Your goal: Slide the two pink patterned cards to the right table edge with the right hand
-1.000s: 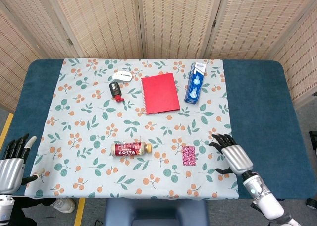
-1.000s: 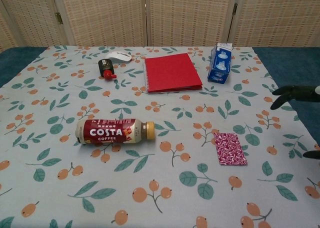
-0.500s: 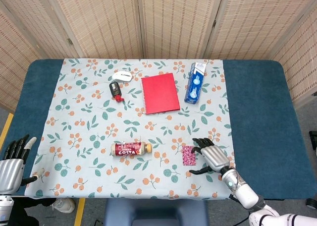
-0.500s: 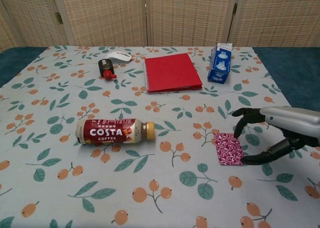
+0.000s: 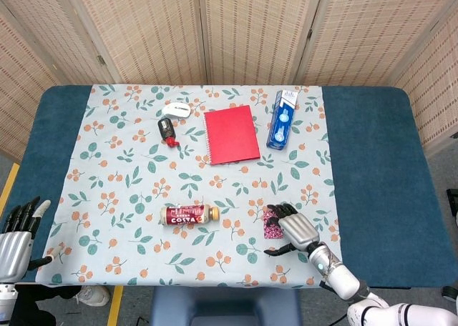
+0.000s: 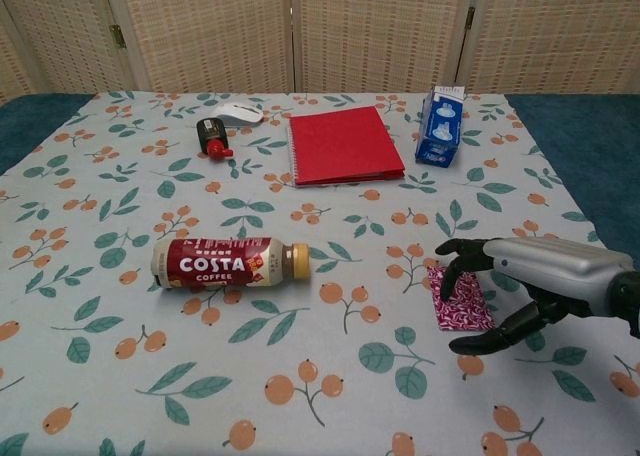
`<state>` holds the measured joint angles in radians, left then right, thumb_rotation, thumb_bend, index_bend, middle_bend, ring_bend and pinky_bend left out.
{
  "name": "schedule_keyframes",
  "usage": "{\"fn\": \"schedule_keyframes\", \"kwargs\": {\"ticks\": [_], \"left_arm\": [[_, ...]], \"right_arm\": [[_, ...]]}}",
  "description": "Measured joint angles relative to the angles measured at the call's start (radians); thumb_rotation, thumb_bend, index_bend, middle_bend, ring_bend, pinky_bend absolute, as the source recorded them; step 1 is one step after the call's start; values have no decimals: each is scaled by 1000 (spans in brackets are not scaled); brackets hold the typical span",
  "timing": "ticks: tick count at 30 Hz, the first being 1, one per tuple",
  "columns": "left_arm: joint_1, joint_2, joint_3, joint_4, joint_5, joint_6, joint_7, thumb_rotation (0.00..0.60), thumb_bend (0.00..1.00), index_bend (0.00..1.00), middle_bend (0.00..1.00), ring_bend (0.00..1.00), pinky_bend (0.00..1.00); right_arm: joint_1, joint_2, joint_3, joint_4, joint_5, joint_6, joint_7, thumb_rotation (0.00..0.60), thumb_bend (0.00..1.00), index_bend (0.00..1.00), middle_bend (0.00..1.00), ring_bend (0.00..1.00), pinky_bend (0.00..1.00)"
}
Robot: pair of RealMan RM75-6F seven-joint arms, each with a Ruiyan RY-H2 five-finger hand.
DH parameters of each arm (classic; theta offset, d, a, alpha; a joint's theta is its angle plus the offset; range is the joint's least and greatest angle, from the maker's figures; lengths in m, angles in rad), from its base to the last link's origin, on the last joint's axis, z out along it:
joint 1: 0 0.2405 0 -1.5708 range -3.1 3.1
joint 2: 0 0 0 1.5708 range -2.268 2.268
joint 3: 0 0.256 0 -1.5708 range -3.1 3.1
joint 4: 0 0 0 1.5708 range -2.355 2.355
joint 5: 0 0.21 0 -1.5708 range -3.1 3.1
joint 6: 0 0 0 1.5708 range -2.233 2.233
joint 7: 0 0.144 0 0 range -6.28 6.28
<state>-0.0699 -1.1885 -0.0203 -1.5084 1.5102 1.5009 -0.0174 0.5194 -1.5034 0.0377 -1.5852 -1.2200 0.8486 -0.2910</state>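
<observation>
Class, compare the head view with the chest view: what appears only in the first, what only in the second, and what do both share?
Only the head view shows the left hand, off the near left corner, and the blue table's edges. Only the chest view lets you read COSTA COFFEE on the bottle. Both show the right hand with fingers over the pink patterned cards, the red notebook, the blue carton and the floral cloth.

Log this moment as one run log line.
phase: reaching cards | right hand: fingers spread over pink patterned cards | contact: unclear | cards: not at right edge | left hand: idle, open
</observation>
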Motion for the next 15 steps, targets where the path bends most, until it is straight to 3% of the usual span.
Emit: {"fn": "schedule_keyframes", "kwargs": {"ticks": [15], "left_arm": [[-1,2,2,-8,11,-1,4,600,250,96,3,75,0]], "right_arm": [[-30,46,-47,-21,37,62,-53,272,182,299,57,0,0]]}}
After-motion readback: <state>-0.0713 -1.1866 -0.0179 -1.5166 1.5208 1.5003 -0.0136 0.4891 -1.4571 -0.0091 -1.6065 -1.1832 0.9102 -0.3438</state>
